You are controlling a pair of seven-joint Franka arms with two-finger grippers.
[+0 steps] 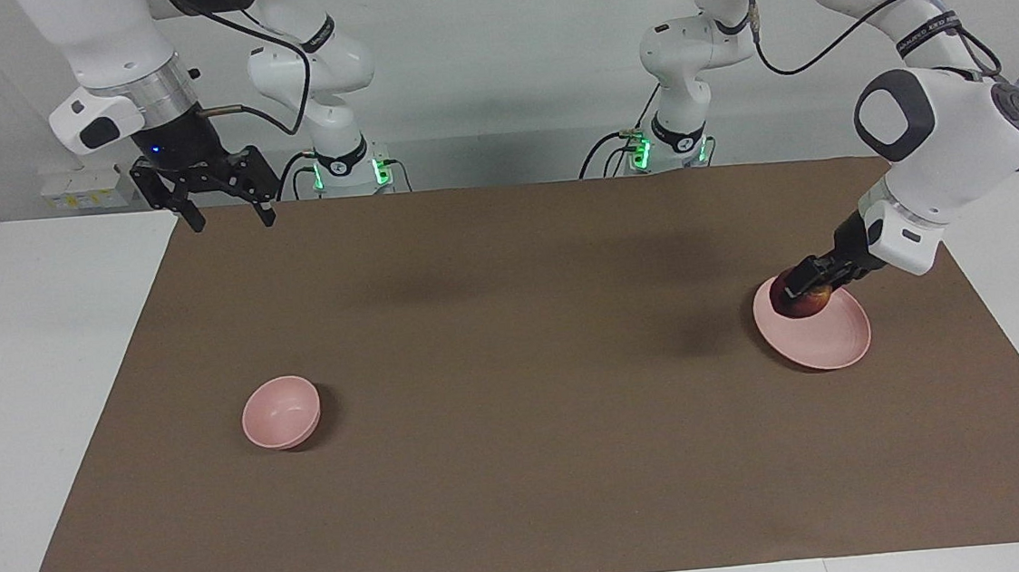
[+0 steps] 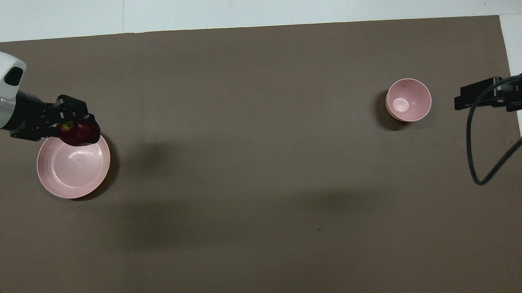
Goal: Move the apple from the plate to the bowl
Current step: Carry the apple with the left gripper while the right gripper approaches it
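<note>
a counter covered by a brown mat (image 1: 524,467) is shown, with two white robot arms reaching over it. the left tool (image 1: 802,286) is seen over the flat, shallow, pale-pink round plate (image 1: 827,338), which lies toward the left arm's end of the counter. the small, round, dark-red apple (image 1: 800,301) is gripped between its fingers, above the plate's rim nearer to the robots; the apple is well clear of the plate. the small, deep, pale-pink round bowl (image 1: 280,413) stands well apart, toward the right arm's end of the counter, with nothing in it. the right tool (image 1: 216,193) is held high over the counter's edge nearest the robots, fingers spread and holding nothing; that arm waits. the apple is judged firm, smooth and fairly light, and likely to slip or roll, so it is best held across its widest part. the bowl looks light and could be nudged when the apple is lowered in.
</note>
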